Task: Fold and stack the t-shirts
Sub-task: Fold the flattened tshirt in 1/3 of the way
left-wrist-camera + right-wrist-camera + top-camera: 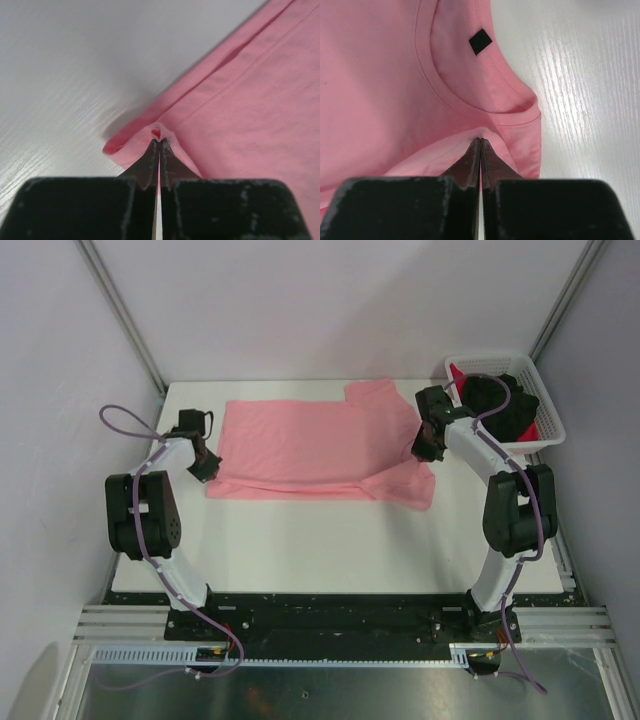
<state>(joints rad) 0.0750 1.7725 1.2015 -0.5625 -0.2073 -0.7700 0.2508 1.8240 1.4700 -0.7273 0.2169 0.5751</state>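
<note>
A salmon-pink t-shirt (310, 440) lies spread across the back of the white table, its near edge folded over. My left gripper (205, 466) is shut on the shirt's left hem corner; in the left wrist view the gripper (159, 141) pinches a small pucker of pink cloth (240, 100). My right gripper (428, 446) is shut on the cloth just below the collar; the right wrist view shows the gripper (480, 141), the neckline and the dark neck label (480, 41). A black t-shirt (503, 400) and a bright red t-shirt (457, 374) lie bunched in the basket.
A white plastic lattice basket (490, 358) stands at the table's back right corner, close behind the right arm. Bare white tabletop (320, 540) runs between the shirt and the arm bases. Grey walls and slanted metal posts enclose the back and sides.
</note>
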